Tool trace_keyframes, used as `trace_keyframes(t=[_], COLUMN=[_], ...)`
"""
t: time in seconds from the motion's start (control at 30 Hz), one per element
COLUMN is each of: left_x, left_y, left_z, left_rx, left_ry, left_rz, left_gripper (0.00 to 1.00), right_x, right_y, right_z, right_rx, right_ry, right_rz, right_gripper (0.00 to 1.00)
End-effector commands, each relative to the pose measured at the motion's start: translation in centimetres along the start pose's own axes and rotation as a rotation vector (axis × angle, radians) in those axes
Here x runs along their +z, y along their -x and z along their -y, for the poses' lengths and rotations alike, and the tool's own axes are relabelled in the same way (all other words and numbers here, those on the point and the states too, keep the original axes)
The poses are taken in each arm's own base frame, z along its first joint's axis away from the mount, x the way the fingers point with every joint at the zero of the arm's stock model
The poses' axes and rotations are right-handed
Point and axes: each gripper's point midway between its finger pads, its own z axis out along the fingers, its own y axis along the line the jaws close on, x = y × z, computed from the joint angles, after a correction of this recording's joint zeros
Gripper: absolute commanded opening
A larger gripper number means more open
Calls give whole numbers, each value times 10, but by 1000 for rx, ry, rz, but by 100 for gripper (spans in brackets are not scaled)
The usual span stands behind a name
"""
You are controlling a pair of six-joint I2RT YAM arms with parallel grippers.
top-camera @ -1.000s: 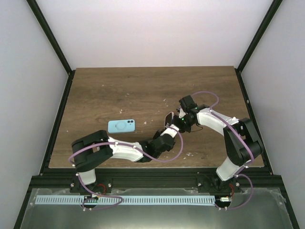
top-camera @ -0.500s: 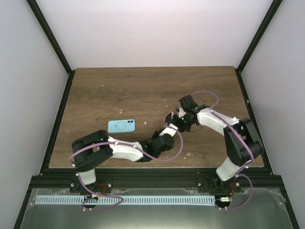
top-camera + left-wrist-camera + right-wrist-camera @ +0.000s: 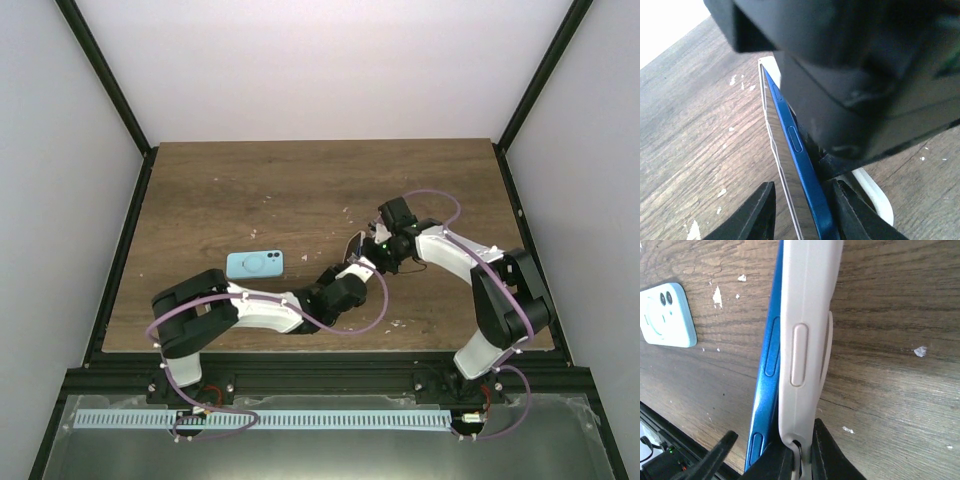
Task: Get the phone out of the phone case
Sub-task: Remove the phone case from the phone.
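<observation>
Evidently the right claw (image 3: 799, 457) clamps the phone case (image 3: 807, 315) to anchor it; the left claw (image 3: 804, 186) straddles the phone (image 3: 799, 150) for pulling, whether shut I cannot tell.

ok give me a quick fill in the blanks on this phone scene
1. The phone held up on its edge is ___ in colour.
2. In the right wrist view, the white case sits on the phone's ___ side.
3. In the top view, the light blue case lies flat on the table, to the ___ of the held phone.

Missing words: blue; right; left
</observation>
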Motion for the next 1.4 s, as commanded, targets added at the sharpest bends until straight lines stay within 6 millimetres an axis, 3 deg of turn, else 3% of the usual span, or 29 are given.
trace_keyframes(t=[0.0, 0.5, 0.7, 0.9, 1.37], left_x=[8, -2, -5, -9, -21], left_y=[-13, -7, -5, -5, 8], left_z=[-26, -35, -38, -53, -62], left_rx=[135, 108, 52, -41, -114], left_ry=[144, 178, 174, 174, 170], left_rz=[-45, 2, 18, 27, 66], left_gripper=[29, 0, 0, 0, 0], right_x=[-12, -9, -4, -2, -4], right_y=[-7, 3, 6, 10, 30], right_z=[-14, -2, 12, 26, 26], right_rx=[-18, -7, -25, -94, -235], right_ry=[54, 14, -38, -91, -117], right_rz=[-34, 9, 43, 97, 200], right_gripper=[1, 1, 1, 1, 1])
